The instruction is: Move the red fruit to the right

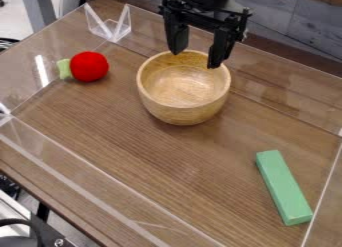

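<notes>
The red fruit [87, 66] is a small round bright red toy with a light green leaf piece on its left end. It lies on the wooden table at the left, beside the wooden bowl [185, 87]. My gripper [198, 49] hangs over the bowl's far rim, well to the right of the fruit. Its two black fingers [174, 36] point down and stand wide apart, open, with nothing between them.
A flat green rectangular block [282, 185] lies near the front right. Clear plastic walls [107, 26] ring the table, with a folded clear piece at the back left. A grey wall runs behind.
</notes>
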Available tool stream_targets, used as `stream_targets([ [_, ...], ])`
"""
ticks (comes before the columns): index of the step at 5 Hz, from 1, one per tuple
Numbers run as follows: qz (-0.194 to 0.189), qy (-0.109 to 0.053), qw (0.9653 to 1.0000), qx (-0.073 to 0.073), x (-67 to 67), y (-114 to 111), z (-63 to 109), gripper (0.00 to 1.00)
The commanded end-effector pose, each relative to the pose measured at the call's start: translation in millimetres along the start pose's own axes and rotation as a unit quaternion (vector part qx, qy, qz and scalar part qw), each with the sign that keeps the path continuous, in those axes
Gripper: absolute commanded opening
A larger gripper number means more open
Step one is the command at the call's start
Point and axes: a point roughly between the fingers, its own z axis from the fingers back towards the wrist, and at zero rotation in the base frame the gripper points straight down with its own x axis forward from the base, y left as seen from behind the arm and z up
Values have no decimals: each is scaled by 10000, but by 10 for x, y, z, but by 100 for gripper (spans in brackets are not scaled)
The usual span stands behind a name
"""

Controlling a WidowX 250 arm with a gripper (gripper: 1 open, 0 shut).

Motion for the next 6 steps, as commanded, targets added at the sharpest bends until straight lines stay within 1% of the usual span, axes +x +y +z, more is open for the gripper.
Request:
stream_targets([
  [1, 52, 70, 10000, -32, -51, 153, -45, 100],
  [2, 150, -29, 9999, -65, -71, 487, -182, 100],
  [3, 232, -202, 9995, -66, -102, 887, -309, 100],
  [4, 154, -365, 9992, -35, -124, 1269, -357, 100],
  [5, 87, -490, 9988, 23, -71, 1616, -414, 100],
  [6, 320, -612, 9976, 51, -80, 1862, -373, 100],
])
